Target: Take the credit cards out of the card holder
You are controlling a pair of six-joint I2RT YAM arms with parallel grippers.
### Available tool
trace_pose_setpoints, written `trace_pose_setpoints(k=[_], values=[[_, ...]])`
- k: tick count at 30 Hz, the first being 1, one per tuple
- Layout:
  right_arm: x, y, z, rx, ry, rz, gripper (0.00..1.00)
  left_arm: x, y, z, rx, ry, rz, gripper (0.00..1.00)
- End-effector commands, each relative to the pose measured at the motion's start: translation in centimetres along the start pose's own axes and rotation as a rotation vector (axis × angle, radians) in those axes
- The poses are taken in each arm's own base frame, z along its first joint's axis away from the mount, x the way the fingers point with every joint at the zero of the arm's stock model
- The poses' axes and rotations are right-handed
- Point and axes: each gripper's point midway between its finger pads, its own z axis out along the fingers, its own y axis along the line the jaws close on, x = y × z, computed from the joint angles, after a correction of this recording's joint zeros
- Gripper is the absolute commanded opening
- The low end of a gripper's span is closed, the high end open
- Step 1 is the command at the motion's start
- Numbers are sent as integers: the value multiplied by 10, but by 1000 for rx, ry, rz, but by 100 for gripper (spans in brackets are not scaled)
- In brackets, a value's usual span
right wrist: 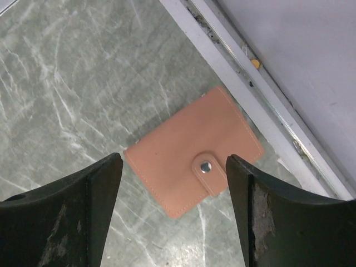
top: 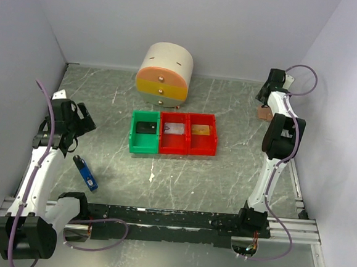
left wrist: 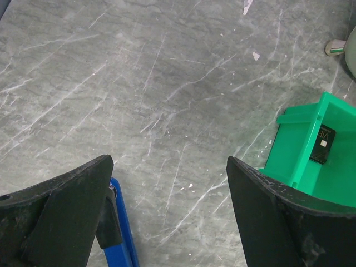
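Black "VIP" card [left wrist: 324, 143], green bin [left wrist: 293, 151]

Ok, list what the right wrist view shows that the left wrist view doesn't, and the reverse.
Right wrist only: the tan card holder, closed by its snap, lying flat beside the white rail at the wall's foot, framed by the open right claw. Left wrist only: a green bin holding a black card, and a blue gadget partly hidden behind one finger of the open left claw. Both: the grey marbled table and a pair of dark fingers held apart, gripping nothing.
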Motion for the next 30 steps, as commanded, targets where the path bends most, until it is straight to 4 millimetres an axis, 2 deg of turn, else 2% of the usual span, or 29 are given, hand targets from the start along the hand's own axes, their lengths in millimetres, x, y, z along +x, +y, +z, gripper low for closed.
trace_pose_setpoints(k=[1,2,6,10,14,16,23,26,28,30], values=[[8,-9,21,40,38,25,74,-15,-4,-5,28,-55,-15,95],[12,-15,27,54,52,41,73,-15,-4,-5,25,-54,-14,95],[27,-17,44,22,138,54,66,-14,-5,-3,30,-45,-10,95],[46,-19,44,10,185,28,61,-12,-7,-1,39,-29,-5,95],[56,-13,25,-60,212,54,57,-11,-7,-1,37,-24,-4,95],[71,-12,13,-93,248,61,57,-11,-7,-2,38,-26,-4,95],[90,-7,-36,-192,282,23,56,-12,-6,-4,39,-33,-2,95],[89,-6,-62,-234,267,-16,56,-12,-7,-4,45,-30,1,95],[77,-7,-80,-252,228,-25,59,-11,-8,-4,52,-29,1,95],[65,-14,-89,-224,189,-12,66,-12,-10,-5,61,-32,2,95]])
